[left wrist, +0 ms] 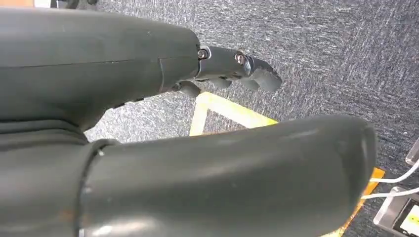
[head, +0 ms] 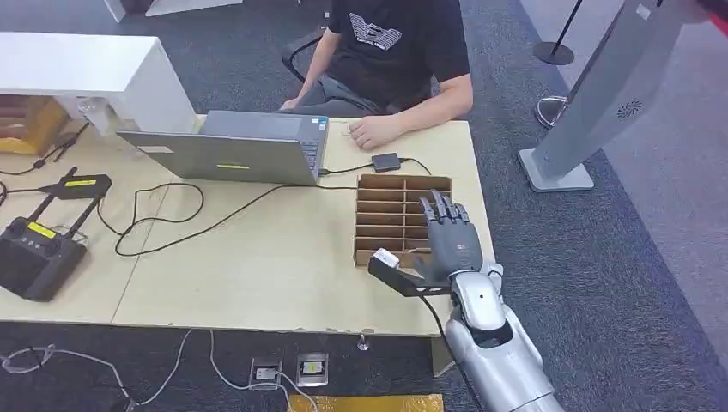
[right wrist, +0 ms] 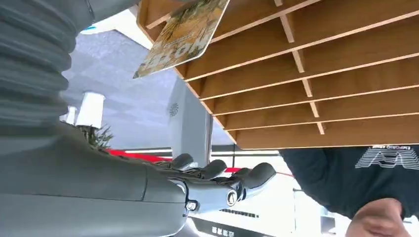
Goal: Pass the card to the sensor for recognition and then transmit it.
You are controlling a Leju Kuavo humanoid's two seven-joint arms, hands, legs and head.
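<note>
The right robot hand (head: pixel 450 243) hovers over the near right corner of the table (head: pixel 257 266), fingers stretched forward and apart above the wooden slotted rack (head: pixel 402 193), thumb jutting out to the side; it holds nothing. The card (right wrist: pixel 184 35) stands tilted in the rack's nearest slot, its top edge clear of the dividers; it shows plainly only in the right wrist view. Its print carries large letters, but they are turned and too cut off to read. The rack sits close to the table's right edge, with open carpet beyond it as far as a grey slanted stand (head: pixel 592 103). A small black box (head: pixel 386 161) on a cable lies just behind the rack, near the resting hand of a seated person (head: pixel 391 51) in a black shirt with a white line graphic. An open laptop (head: pixel 236 148) occupies the table's middle, and a loose black cable (head: pixel 172 215) loops across the bare wood between it and the near edge. At the far left lie a black controller (head: pixel 34 253) and a flat black unit (head: pixel 81 186), each with a yellow label too small to read. The left robot hand (left wrist: pixel 232 66) hangs over the carpet and a yellow floor line, fingers loosely apart and empty.
</note>
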